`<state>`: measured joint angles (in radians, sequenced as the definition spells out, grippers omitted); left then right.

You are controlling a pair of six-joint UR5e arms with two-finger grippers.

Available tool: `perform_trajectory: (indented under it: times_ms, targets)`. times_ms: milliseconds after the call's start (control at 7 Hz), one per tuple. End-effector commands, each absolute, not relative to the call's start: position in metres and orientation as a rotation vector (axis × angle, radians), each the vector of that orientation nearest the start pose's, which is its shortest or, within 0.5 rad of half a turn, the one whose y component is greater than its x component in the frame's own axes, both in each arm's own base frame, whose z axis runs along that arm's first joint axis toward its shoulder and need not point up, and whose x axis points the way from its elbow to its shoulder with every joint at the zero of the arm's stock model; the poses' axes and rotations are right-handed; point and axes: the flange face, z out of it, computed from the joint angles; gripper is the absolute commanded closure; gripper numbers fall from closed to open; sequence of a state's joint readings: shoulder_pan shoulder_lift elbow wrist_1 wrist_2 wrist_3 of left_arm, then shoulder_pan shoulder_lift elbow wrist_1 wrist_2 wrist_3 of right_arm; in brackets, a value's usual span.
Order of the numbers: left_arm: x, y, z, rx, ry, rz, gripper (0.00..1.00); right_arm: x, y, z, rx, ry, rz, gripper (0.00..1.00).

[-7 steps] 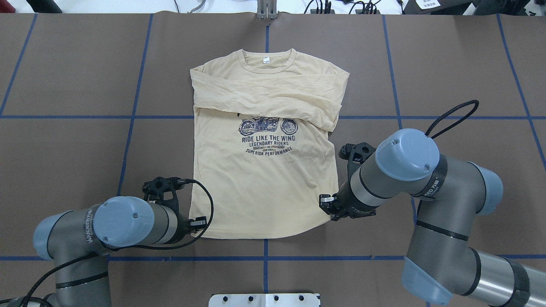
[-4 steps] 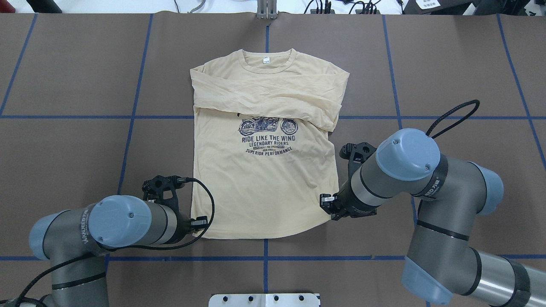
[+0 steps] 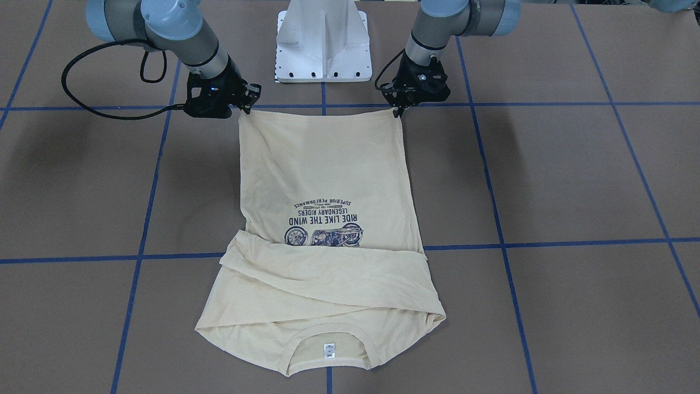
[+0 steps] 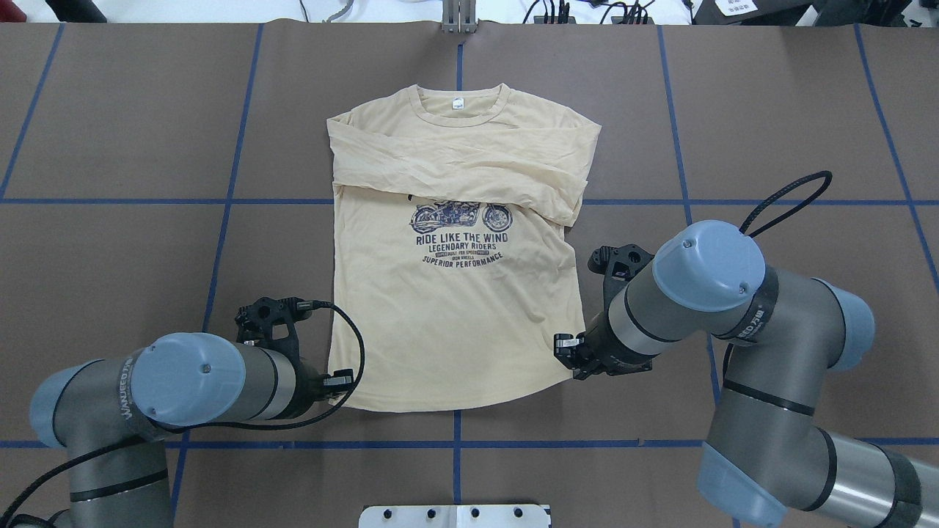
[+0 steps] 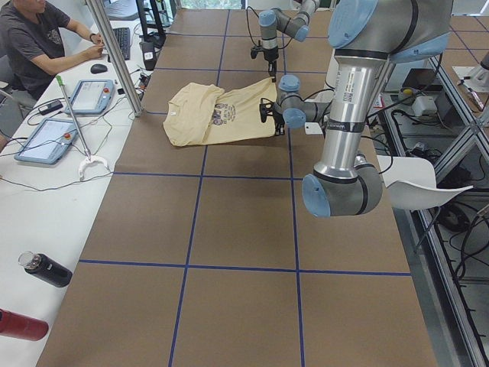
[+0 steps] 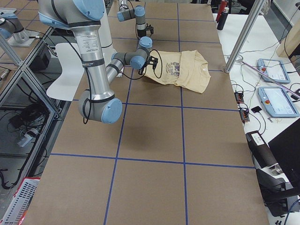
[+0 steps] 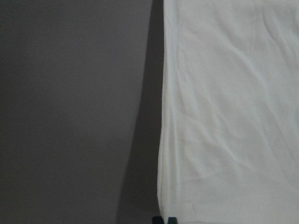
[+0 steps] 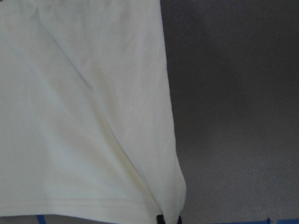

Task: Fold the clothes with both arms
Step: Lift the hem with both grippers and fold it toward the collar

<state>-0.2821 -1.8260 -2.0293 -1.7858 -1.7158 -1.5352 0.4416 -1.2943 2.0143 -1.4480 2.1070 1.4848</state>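
Your T-shirt (image 4: 455, 323) lay on the worktop (image 4: 117, 257) with its hem end lifted, sleeves (image 4: 462, 165) folded across the chest. You had the left fingers (image 4: 340, 380) clamped on one hem corner and the right fingers (image 4: 562, 342) pinching the other, nearest the robot.

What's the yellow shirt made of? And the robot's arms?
The T-shirt looks like thin, soft knit fabric, maybe cotton: it wrinkles and drapes. The left arm and right arm look like smooth grey metal with blue caps, perhaps plastic.
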Motion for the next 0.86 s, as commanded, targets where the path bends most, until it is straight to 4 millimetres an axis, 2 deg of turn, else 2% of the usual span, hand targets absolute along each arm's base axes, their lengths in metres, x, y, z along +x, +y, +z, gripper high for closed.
perform_trajectory:
  times_ms: [0,143,286,429,571,714]
  targets:
    - [0.491,-0.231,0.288,-0.022,0.890,-0.105,1.00,-0.464,-0.264,0.295,-0.376,-0.905,0.096,1.00]
    - [0.494,-0.214,0.286,-0.038,0.871,-0.076,1.00,-0.468,-0.239,0.287,-0.434,-0.902,0.111,1.00]
    - [0.494,-0.190,0.279,-0.059,0.849,-0.035,1.00,-0.465,-0.218,0.277,-0.465,-0.908,0.104,1.00]
    - [0.489,-0.177,0.273,-0.071,0.832,-0.014,1.00,-0.457,-0.202,0.271,-0.488,-0.913,0.106,1.00]
    - [0.488,-0.174,0.272,-0.073,0.828,-0.009,1.00,-0.455,-0.201,0.271,-0.489,-0.913,0.106,1.00]
    - [0.486,-0.180,0.267,-0.069,0.840,-0.020,1.00,-0.452,-0.214,0.273,-0.472,-0.917,0.134,1.00]
